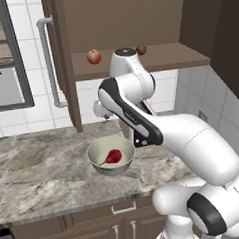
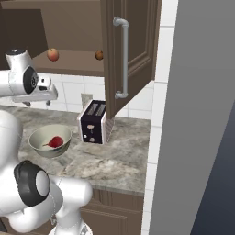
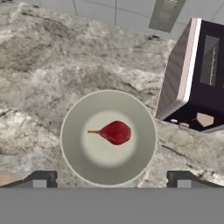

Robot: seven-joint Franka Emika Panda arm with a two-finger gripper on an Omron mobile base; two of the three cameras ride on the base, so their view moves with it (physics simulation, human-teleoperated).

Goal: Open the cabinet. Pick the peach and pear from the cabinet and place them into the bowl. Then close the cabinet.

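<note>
The cabinet (image 1: 135,20) stands open, both doors swung wide, with its left door (image 2: 133,46) seen nearly edge-on. The peach (image 1: 93,56) (image 2: 53,54) rests on the shelf toward the left. The red pear (image 3: 116,132) (image 1: 113,156) (image 2: 56,141) lies in the middle of the pale bowl (image 3: 72,113) (image 1: 95,147) (image 2: 43,150) on the counter. My gripper (image 3: 112,179) (image 2: 37,103) hangs open above the bowl, pointing straight down, with nothing between its fingers.
A small dark brown fruit (image 1: 141,50) (image 2: 99,55) sits on the shelf to the right of the peach. A black toaster (image 2: 93,122) (image 3: 197,83) stands just right of the bowl. A wall outlet (image 3: 165,14) is behind it. The stone counter (image 1: 39,171) runs left.
</note>
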